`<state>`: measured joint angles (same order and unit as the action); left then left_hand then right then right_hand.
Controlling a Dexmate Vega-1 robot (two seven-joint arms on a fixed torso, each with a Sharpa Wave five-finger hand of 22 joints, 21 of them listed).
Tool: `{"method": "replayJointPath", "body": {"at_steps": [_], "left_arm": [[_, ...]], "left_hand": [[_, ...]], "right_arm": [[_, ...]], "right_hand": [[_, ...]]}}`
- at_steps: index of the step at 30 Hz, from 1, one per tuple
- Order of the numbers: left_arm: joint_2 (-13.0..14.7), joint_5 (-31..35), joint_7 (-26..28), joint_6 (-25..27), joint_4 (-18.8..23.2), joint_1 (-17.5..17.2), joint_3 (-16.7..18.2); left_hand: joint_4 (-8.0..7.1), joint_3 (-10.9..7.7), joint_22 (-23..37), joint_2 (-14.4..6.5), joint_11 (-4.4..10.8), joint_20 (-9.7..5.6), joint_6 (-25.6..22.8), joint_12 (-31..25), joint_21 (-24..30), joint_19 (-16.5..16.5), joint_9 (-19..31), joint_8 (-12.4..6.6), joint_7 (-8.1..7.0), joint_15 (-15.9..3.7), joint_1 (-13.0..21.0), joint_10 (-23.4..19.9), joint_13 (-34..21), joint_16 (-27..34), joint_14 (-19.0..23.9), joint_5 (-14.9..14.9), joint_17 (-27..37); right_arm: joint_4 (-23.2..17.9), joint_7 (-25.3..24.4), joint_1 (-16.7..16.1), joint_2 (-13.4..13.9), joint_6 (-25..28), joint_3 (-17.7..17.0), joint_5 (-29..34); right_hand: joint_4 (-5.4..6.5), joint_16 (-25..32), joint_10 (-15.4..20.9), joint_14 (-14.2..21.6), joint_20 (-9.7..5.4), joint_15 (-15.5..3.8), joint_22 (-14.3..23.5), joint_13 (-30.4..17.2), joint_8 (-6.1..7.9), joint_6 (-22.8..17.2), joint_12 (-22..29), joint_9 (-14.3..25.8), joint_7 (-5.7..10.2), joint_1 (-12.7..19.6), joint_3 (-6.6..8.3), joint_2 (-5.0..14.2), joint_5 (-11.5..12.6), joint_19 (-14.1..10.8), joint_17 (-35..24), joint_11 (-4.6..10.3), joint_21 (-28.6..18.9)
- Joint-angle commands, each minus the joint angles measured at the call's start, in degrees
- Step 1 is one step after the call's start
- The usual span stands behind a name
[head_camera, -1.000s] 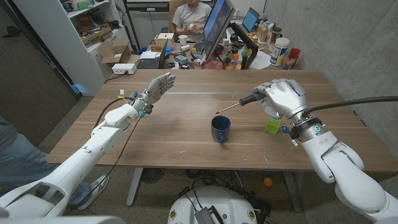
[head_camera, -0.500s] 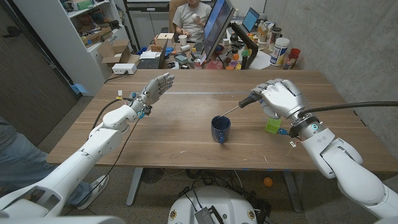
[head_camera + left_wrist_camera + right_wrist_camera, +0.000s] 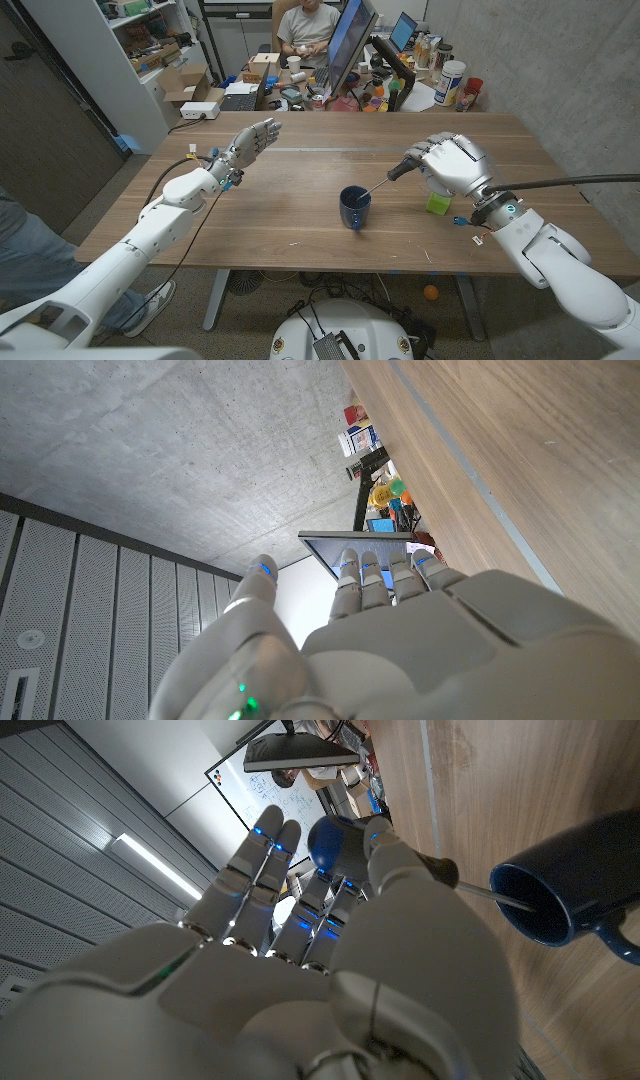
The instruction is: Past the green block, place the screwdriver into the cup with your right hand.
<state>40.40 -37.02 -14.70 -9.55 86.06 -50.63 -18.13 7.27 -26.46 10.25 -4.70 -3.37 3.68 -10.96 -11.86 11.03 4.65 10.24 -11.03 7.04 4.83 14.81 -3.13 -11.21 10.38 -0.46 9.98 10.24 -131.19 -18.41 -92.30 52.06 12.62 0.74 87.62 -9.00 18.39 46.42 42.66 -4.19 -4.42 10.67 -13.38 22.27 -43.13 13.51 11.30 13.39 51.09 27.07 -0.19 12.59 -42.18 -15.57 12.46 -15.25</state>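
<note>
My right hand (image 3: 452,166) has come down and toward the cup over the last second. It grips the screwdriver (image 3: 388,178) by the handle, fingers clenched around it, shaft slanting down. The shaft tip, earlier above and beyond the rim, now sits at the mouth of the blue cup (image 3: 354,207). In the right wrist view the thin shaft (image 3: 497,896) crosses the rim and ends inside the opening of the cup (image 3: 567,899). I judge the insertion to be begun but not finished: the handle remains in my grasp, well outside the cup.

The wooden table (image 3: 280,215) carries the cup near its middle. My left hand (image 3: 253,139) hovers over the far left part of the table, released, fingers apart, holding nothing. It has not moved.

The green block (image 3: 438,201) lies just beside my right hand, on the near side, partly covered by it. It stands clear of the line from screwdriver to cup, so I judge that it no longer obstructs. The remaining risk is the cup itself: a sideways push from the shaft could tip it.

A person sits behind the table among monitors and clutter.
</note>
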Motion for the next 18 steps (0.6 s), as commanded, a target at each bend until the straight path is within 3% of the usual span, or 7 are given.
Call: {"method": "replayJointPath", "body": {"at_steps": [1,12,18], "left_arm": [[0.19,0.81,-0.86,1.26,0.54,1.16,-1.18],[-0.32,0.37,-0.55,1.21,0.14,0.81,-1.12],[0.21,0.68,-0.10,1.69,0.62,0.88,-0.94]], "left_hand": [[0.21,0.17,0.09,-0.39,0.14,0.10,-0.04,-0.18,0.30,0.41,0.34,0.12,0.12,0.34,-0.01,-0.10,-0.10,0.37,-0.05,-0.08,0.15],[0.21,0.20,0.09,-0.39,0.20,0.07,-0.05,-0.23,0.32,0.41,0.34,0.11,0.08,0.32,-0.02,-0.22,-0.10,0.37,-0.07,-0.07,0.15],[0.20,0.20,0.09,-0.42,0.27,0.06,-0.07,-0.21,0.33,0.41,0.34,0.10,0.08,0.29,-0.03,-0.17,-0.11,0.38,-0.06,-0.07,0.15]], "right_arm": [[2.84,-7.12,1.55,1.27,-1.24,-0.13,1.38],[5.27,-10.24,7.56,1.85,-0.84,3.98,3.17],[6.42,-11.75,9.25,2.67,-0.61,5.79,2.98]], "right_hand": [[0.69,-0.82,0.14,-0.80,-0.42,-6.40,0.02,-0.42,2.35,-9.17,-0.29,1.33,-0.70,0.46,1.23,0.22,0.64,1.41,-0.31,-0.03,0.70],[0.45,-2.36,-0.20,-2.45,-0.44,-5.72,-0.03,-0.57,3.59,-9.89,-0.84,1.86,-0.71,1.54,2.39,0.91,1.12,3.58,-0.93,-0.02,1.69],[0.25,-2.86,-0.43,-3.17,-0.47,-5.43,-0.05,-0.56,3.89,-9.86,-1.04,1.98,-0.73,2.32,3.00,1.42,1.07,4.18,-1.19,-0.02,1.95]]}}
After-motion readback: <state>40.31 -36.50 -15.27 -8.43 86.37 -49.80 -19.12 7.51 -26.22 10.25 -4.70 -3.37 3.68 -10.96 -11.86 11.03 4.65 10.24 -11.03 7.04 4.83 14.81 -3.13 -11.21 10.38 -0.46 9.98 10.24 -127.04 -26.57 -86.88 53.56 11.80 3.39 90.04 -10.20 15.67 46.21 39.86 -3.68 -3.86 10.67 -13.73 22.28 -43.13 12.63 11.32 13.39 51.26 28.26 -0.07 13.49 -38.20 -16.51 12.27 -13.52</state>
